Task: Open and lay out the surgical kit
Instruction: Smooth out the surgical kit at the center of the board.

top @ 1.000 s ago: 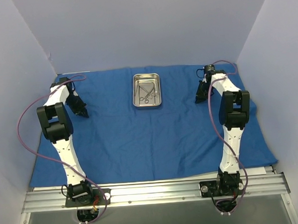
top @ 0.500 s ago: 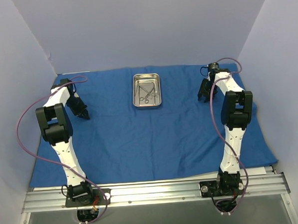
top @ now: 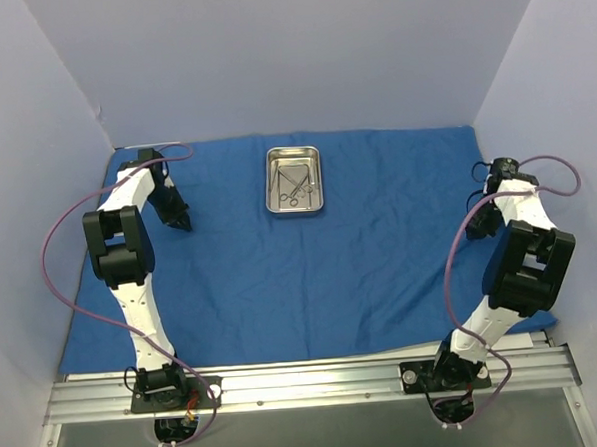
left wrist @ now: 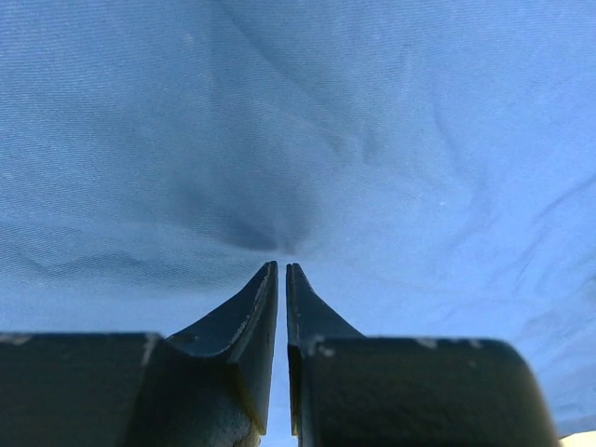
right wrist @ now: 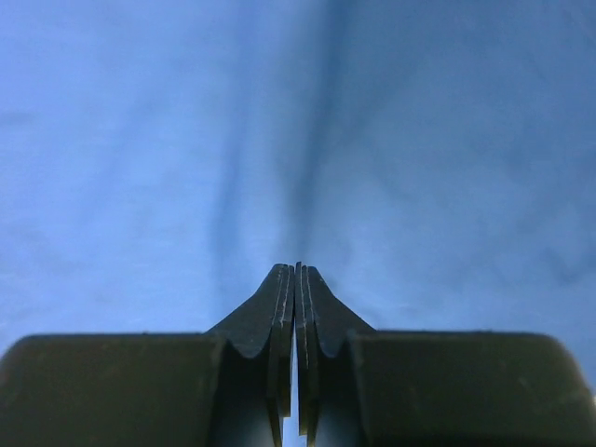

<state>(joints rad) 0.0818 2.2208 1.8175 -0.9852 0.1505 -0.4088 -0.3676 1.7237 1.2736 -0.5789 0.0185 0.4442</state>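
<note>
Pale walls [top: 290, 54] on three sides. Blue cloth [top: 311, 273] covers table, wrinkled at edges. Left arm [top: 120, 248] reaches to far left of cloth; right arm [top: 526, 267] folded at right edge (cable [top: 554, 160] looping over it). Steel tray [top: 270, 183] sits far centre on cloth, well apart from both arms. Left gripper [top: 182, 223] low over cloth, fingers nearly pressed together, thin slit between, nothing held. Right gripper [top: 476, 229] pressed together, empty, over cloth. Scissor-like instruments [top: 295, 191] lie inside tray.

Tiny, indistinct instruments [top: 295, 189] in tray [top: 269, 182]
</note>
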